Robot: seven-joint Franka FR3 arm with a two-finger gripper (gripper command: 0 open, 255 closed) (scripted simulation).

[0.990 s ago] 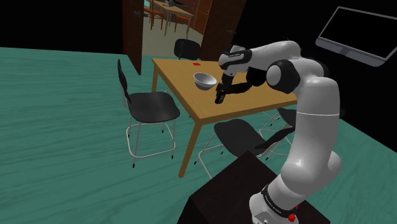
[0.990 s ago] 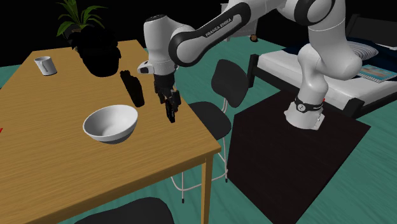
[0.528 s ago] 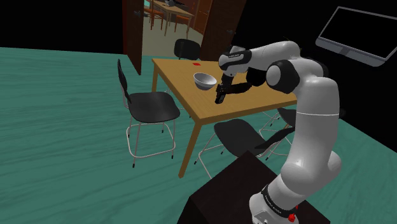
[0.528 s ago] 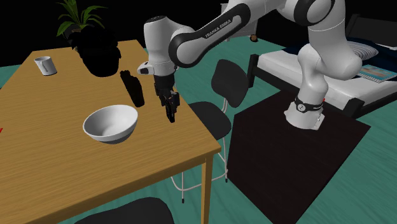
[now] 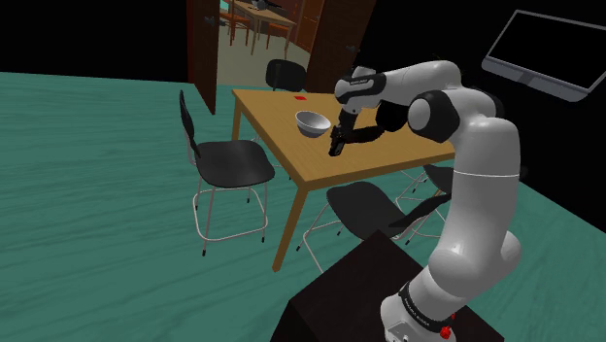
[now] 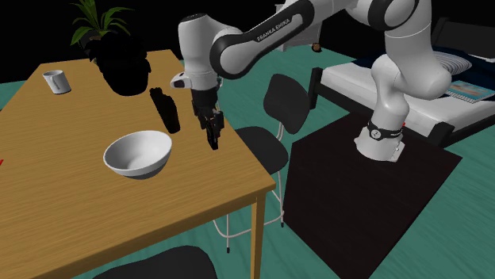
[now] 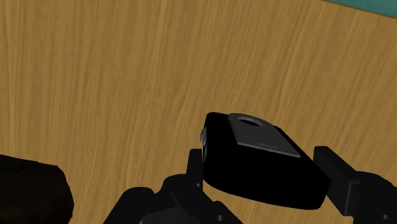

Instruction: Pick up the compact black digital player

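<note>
The black digital player (image 7: pixel 254 159), a small rounded body with a grey plate on top, is clasped between my two black fingers. My gripper (image 7: pixel 261 173) is shut on it just above the wooden table (image 7: pixel 127 76). In the second exterior view my gripper (image 6: pixel 212 136) hangs over the table's near right part, to the right of a white bowl (image 6: pixel 139 153). From the shoulder view, my gripper (image 5: pixel 336 148) sits just right of the bowl (image 5: pixel 312 122), and the player is hard to tell from the dark fingers.
A dark upright object (image 6: pixel 166 109) stands close to my gripper's left in the second exterior view. A white mug (image 6: pixel 54 81) and a dark plant pot (image 6: pixel 120 65) stand at the back. Black chairs (image 5: pixel 228 160) (image 5: pixel 364 204) flank the table, whose edge (image 6: pixel 266 181) is near.
The fingers have closed from open onto the player. Since then the gripper has risen slightly with it.
</note>
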